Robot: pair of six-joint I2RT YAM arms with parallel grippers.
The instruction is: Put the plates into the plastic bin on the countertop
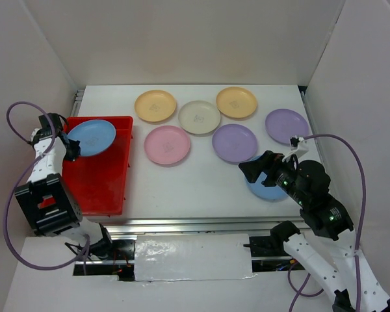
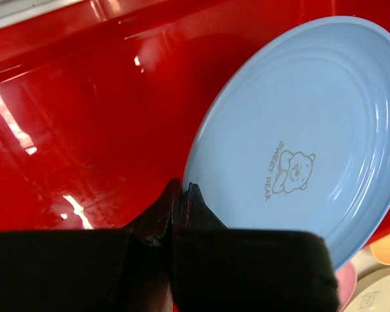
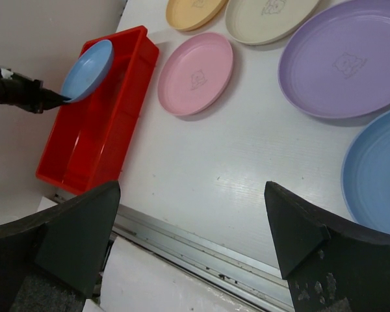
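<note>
My left gripper (image 1: 71,147) is shut on the rim of a blue plate (image 1: 91,138) and holds it tilted above the far end of the red plastic bin (image 1: 97,185). The left wrist view shows the pinch (image 2: 182,190) on the plate's edge (image 2: 305,130) over the bin floor (image 2: 84,117). My right gripper (image 1: 250,170) is open and empty above the white countertop (image 1: 182,188); its wrist view (image 3: 192,195) shows bare surface between the fingers. A second blue plate (image 1: 263,190) lies partly under the right arm and shows in the right wrist view (image 3: 377,172).
On the countertop lie two orange-yellow plates (image 1: 155,105) (image 1: 236,102), a cream one (image 1: 199,117), a pink one (image 1: 167,144) and two purple ones (image 1: 234,142) (image 1: 287,125). White walls enclose three sides. A metal rail (image 1: 182,226) runs along the near edge.
</note>
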